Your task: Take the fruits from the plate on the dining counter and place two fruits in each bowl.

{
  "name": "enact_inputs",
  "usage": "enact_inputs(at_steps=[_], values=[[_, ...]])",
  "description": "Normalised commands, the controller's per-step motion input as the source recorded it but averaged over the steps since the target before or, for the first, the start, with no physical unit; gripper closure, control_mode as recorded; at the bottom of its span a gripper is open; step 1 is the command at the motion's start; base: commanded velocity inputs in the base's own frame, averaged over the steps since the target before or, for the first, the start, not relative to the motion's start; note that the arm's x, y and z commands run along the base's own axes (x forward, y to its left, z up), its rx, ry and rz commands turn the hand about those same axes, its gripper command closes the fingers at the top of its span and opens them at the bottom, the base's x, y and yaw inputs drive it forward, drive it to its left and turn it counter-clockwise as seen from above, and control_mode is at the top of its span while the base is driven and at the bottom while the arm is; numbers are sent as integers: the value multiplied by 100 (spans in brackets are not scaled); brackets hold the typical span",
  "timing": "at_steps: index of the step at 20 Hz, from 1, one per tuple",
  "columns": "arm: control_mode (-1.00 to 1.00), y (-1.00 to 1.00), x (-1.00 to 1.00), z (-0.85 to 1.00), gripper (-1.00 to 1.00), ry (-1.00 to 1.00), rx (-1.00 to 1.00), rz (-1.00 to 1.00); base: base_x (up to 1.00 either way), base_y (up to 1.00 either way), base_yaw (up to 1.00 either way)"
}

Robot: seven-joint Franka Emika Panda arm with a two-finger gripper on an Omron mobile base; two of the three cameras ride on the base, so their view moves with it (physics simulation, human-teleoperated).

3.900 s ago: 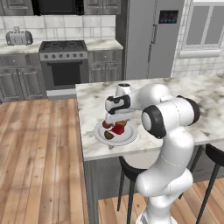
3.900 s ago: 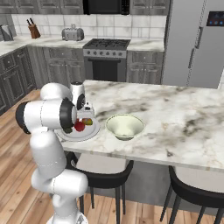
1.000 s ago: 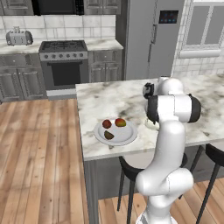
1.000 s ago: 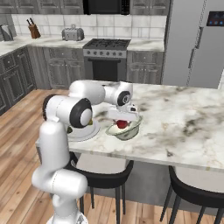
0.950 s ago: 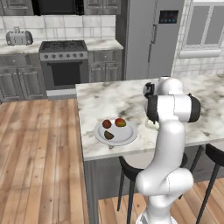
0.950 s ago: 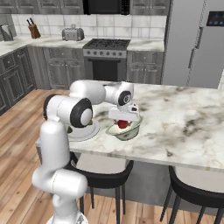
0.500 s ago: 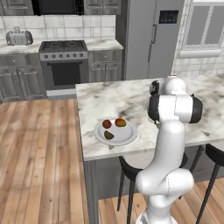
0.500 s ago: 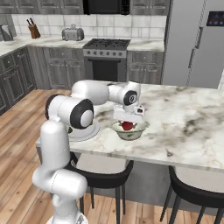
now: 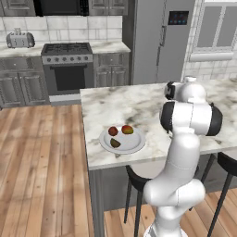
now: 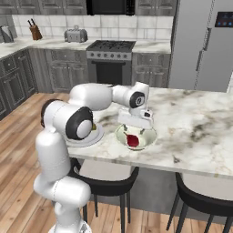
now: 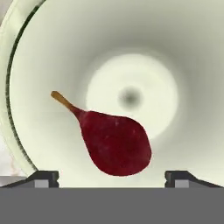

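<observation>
My gripper (image 10: 135,124) hangs open just above a cream bowl (image 10: 148,134) on the dining counter (image 10: 200,132). In the hand view its fingertips (image 11: 43,178) stand wide apart within the bowl's width. A bright red, pear-shaped fruit (image 11: 114,143) with a short stem lies loose on the bowl's floor, and it also appears as a red fruit (image 10: 133,140) from the right base. On the plate (image 9: 134,145) lie a dark reddish-brown fruit (image 9: 112,131), an orange-yellow fruit (image 9: 127,129) and an olive green fruit (image 9: 115,143). My arm hides most of the plate (image 10: 93,135) in the right base view.
Dark stools (image 10: 202,200) stand under the counter's near edge. The counter (image 9: 115,99) stretches bare beyond the plate. A stove (image 9: 68,69), grey cabinets and a steel fridge (image 9: 159,41) line the far wall across the wooden floor.
The gripper left the plate carrying the red fruit and now hovers over the bowl. Within the last second it drifted slightly right, and the fruit lies in the bowl.
</observation>
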Motion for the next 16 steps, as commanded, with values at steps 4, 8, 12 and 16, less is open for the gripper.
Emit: enact_inputs(at_steps=[4,8,12,16], values=[[-100,-5,-29,81,-100,0,0,-8,0,0,0],[-100,69,-13,79,-100,0,0,-3,0,0,0],[-100,100,0,34,-100,-4,0,0,0,0,0],[-100,100,4,7,-100,-3,0,0,0,0,0]])
